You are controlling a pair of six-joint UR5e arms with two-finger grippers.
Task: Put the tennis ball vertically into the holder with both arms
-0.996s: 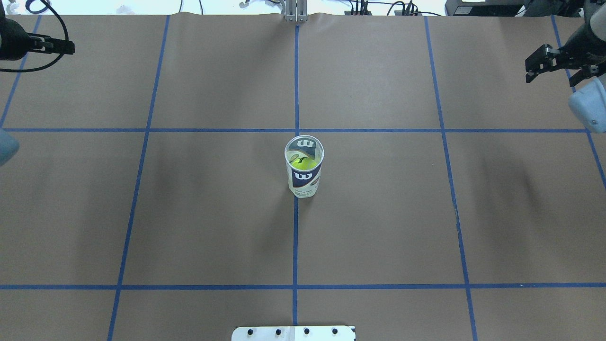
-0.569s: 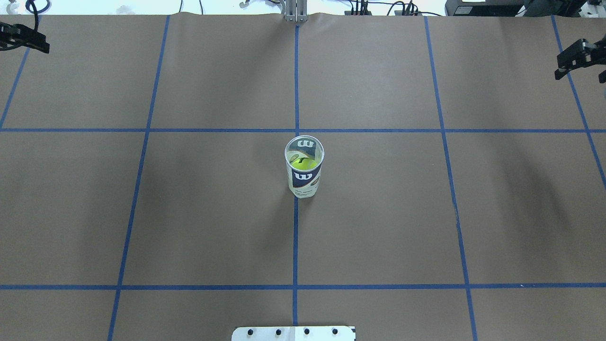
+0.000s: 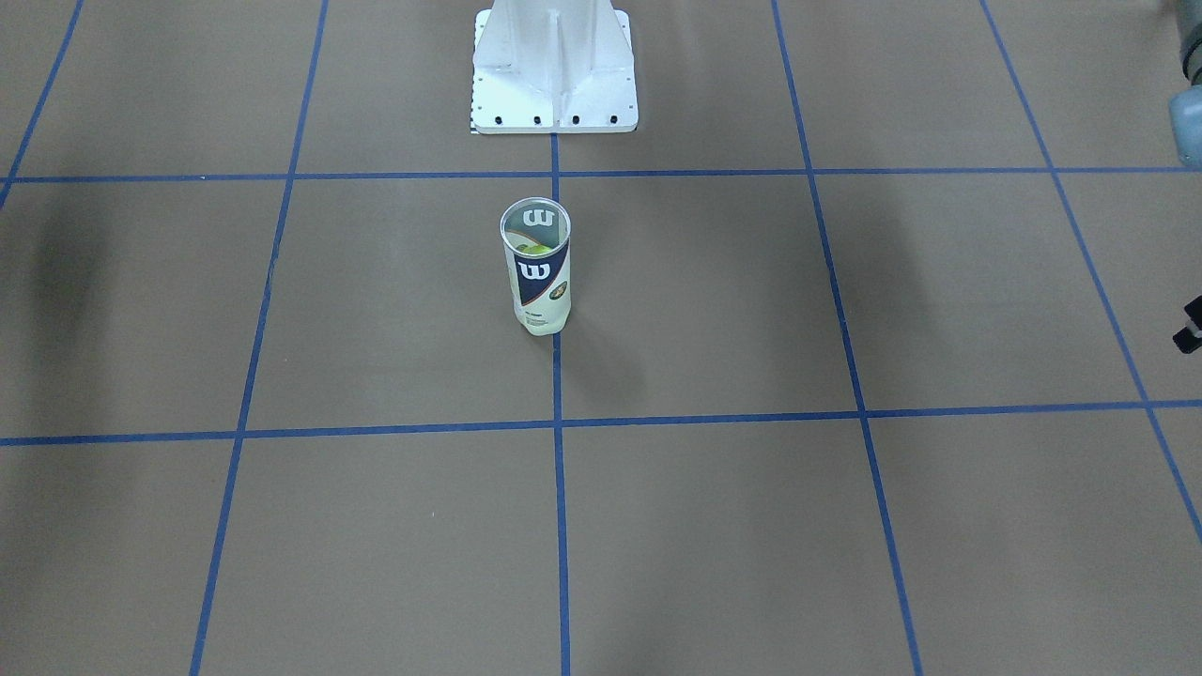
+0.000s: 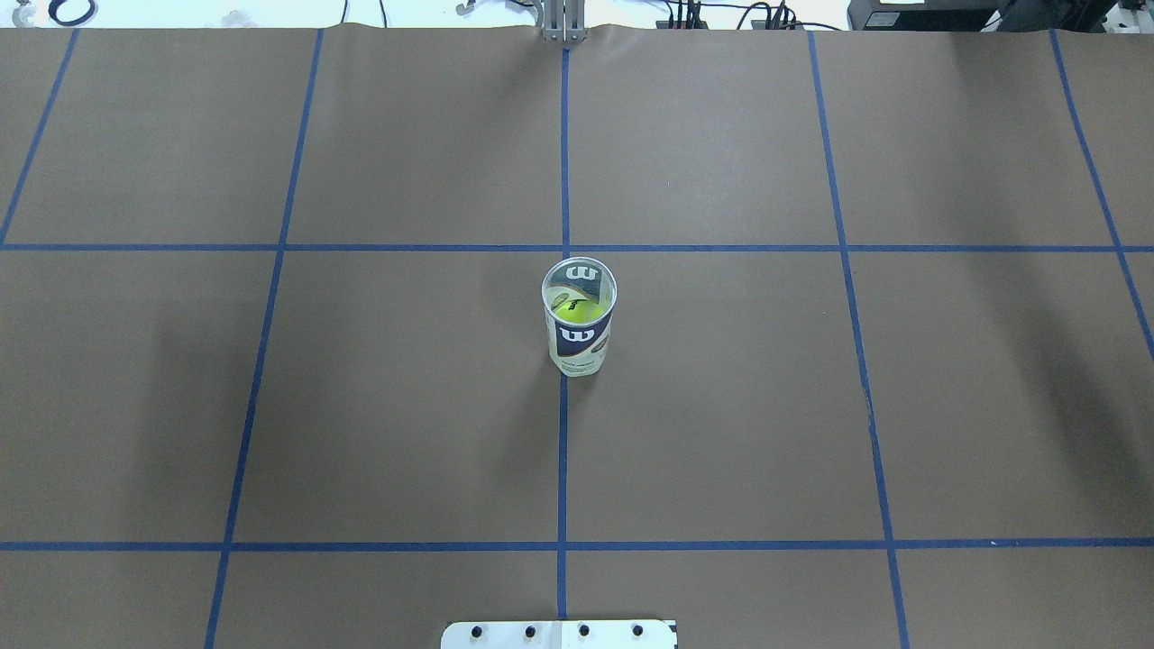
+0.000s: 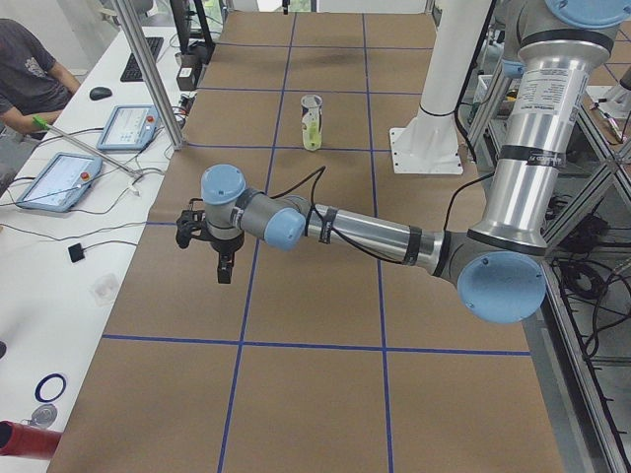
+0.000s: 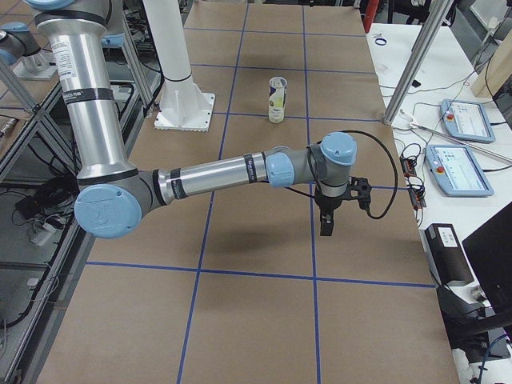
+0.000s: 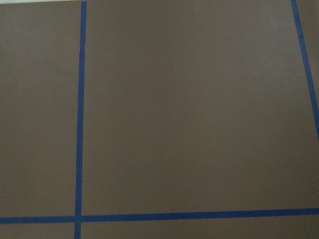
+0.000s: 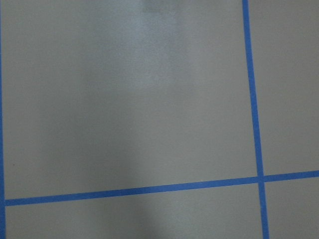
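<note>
- Holder stands upright at the centre of the overhead frame, on the middle tape line, and the tennis ball sits inside it.
- A second ago you had both grippers in the overhead view's upper corners; now neither shows there.
- In the left side view, the left gripper hangs over the table at centre left of the frame, well apart from the holder.
- In the right side view, the right gripper hangs at centre right, equally far off.
- Both pincers are apart; neither shows clearly outside the side views.
- With the ball in and both arms pulled away, you can likely call the insertion done.
</note>
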